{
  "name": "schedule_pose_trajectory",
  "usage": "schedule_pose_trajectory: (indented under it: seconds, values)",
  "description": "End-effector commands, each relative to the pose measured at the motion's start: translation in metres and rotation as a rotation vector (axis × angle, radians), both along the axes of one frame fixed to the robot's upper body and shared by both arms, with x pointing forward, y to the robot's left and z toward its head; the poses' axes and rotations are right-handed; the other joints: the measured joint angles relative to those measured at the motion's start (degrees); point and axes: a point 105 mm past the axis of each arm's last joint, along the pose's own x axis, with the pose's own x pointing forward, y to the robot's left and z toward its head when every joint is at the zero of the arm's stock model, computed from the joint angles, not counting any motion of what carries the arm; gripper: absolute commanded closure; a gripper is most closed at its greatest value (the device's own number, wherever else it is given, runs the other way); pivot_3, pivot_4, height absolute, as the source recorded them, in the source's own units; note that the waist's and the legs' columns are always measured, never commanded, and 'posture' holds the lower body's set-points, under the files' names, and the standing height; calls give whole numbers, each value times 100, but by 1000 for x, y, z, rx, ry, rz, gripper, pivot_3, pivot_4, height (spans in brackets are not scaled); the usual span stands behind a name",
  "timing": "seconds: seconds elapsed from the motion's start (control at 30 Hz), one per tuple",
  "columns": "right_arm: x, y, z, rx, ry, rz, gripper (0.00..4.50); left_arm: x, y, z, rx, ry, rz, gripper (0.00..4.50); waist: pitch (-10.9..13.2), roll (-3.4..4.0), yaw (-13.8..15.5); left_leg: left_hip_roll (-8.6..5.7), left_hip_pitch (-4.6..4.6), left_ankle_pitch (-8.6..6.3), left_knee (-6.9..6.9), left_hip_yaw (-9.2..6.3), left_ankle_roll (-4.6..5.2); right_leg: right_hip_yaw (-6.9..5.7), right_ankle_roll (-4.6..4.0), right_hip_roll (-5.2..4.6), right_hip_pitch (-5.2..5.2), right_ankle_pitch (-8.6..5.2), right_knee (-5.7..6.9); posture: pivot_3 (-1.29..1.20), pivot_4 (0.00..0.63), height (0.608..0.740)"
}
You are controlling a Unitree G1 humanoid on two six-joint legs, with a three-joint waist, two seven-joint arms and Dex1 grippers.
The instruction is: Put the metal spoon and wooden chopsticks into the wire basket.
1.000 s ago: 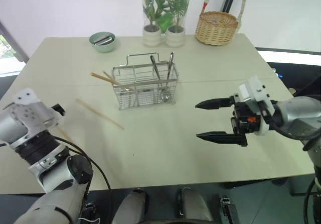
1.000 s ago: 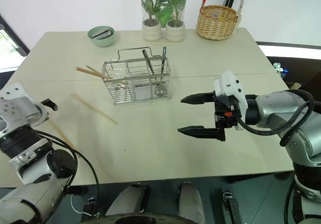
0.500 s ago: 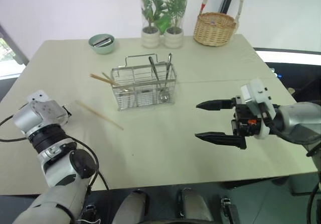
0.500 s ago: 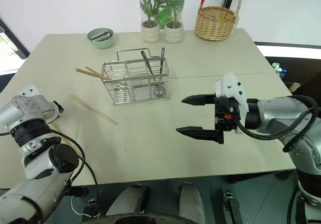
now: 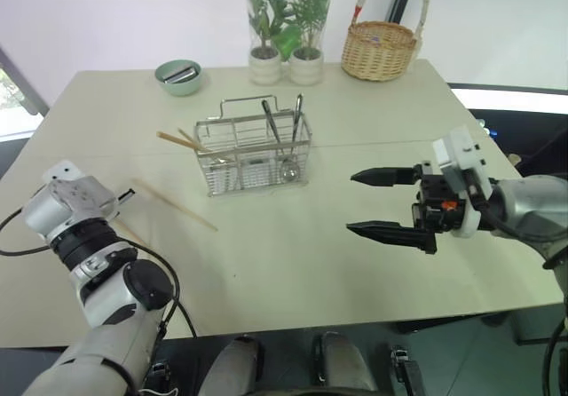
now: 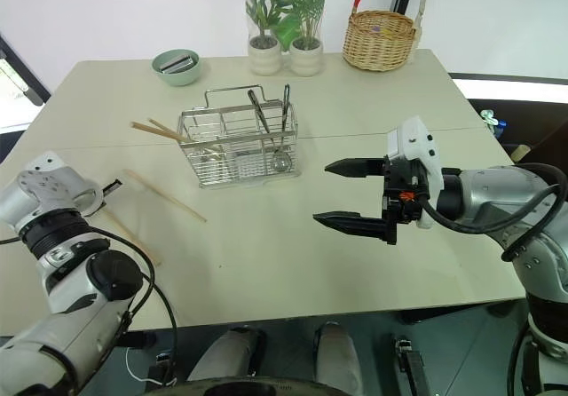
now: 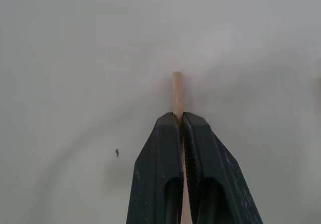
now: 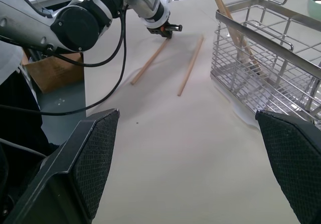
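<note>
Gripping status: left gripper is clamped on one wooden chopstick, pinched close to its end; a short stub pokes out past the fingertips.
Left gripper location: low at the desk on the robot's left, seen from the right wrist camera at.
Held stick axis: runs along the line of the fingers; its other end trails back over the desk toward the robot.
Second loose stick: chopstick on the desk just beside the left gripper, lying diagonally, far end pointing away from the wire basket.
Basket bearing: ahead and to the right of the left gripper, well apart from it, near desk centre.
Basket contents: two chopsticks lean out over its left rim; metal spoon and another utensil stand upright in its right part.
Right gripper: right gripper hangs above the desk with fingers spread wide, holding nothing, on the basket's right side.
Nearer arm: left, for both sticks.
Next move (my read): lift, swing right and forward to the basket, tip the stick upright to drop it in.
</note>
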Motion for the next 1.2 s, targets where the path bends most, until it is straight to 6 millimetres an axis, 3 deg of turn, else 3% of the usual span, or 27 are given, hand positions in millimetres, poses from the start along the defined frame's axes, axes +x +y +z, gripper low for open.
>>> schedule_pose_trajectory:
  seconds: [0.03, 0.17, 0.3, 0.4, 0.5, 0.63, 0.73, 0.87, 1.2]
  values:
    - [1, -1, 8, -2, -31, 0, 0, 18, 20, 58, 61, -247, 12, 4458, 15, -24, 5, 0, -2, 0, 1, -1, 0, 0, 0, 1, -2, 0, 0, 0, 150, 710]
    - [2, -4, 5, -20, -26, -7, 0, 37, 36, 146, 187, -616, -70, 4458, 23, -55, 7, 1, -55, 7, 18, -15, -11, -10, -15, 5, -43, 10, 4, 0, 150, 710]
    - [2, -6, 5, -25, -27, -7, 0, 38, 35, 227, 218, -966, -186, 4458, 22, -51, 16, -12, -76, 10, 40, -12, -21, -10, -17, -7, -46, 11, 0, 0, 150, 710]
    - [4, -7, 4, -28, -31, -15, 0, 29, 23, 289, 267, -1209, -320, 4458, 23, -49, 10, -13, -78, -1, 43, -10, -1, -10, -15, -7, -42, 12, -13, 0, 150, 710]
    - [5, -6, 4, -21, -38, -20, 0, 21, 2, 334, 302, -1403, -434, 4458, 23, -49, 14, -11, -83, -11, 47, -17, 18, -15, -13, -4, -43, 13, -16, 0, 150, 710]
    - [6, -5, 9, 4, -75, -38, 0, 32, -34, 351, 340, -1467, -575, 4458, 22, -35, 3, -10, -79, -11, 47, -16, 18, -15, -12, -5, -37, 14, -21, 0, 150, 710]
    - [11, -4, 21, 69, -108, -78, 0, 48, -81, 350, 334, -1491, -744, 4458, 22, -32, 20, -10, -77, -10, 51, -21, 19, -16, -11, -4, -31, 15, -19, 0, 150, 710]
    - [14, -3, 34, 130, -140, -114, 0, 65, -123, 339, 341, -1470, -877, 4458, 23, -33, 3, -10, -82, -9, 54, -21, 20, -15, -9, -2, -32, 17, -24, 0, 150, 710]
    - [21, -2, 53, 235, -178, -202, 0, 88, -183, 294, 338, -1378, -1081, 4458, 26, -22, -17, -9, -86, -10, 46, -15, 22, -11, -13, -1, -39, 21, -38, 0, 150, 710]
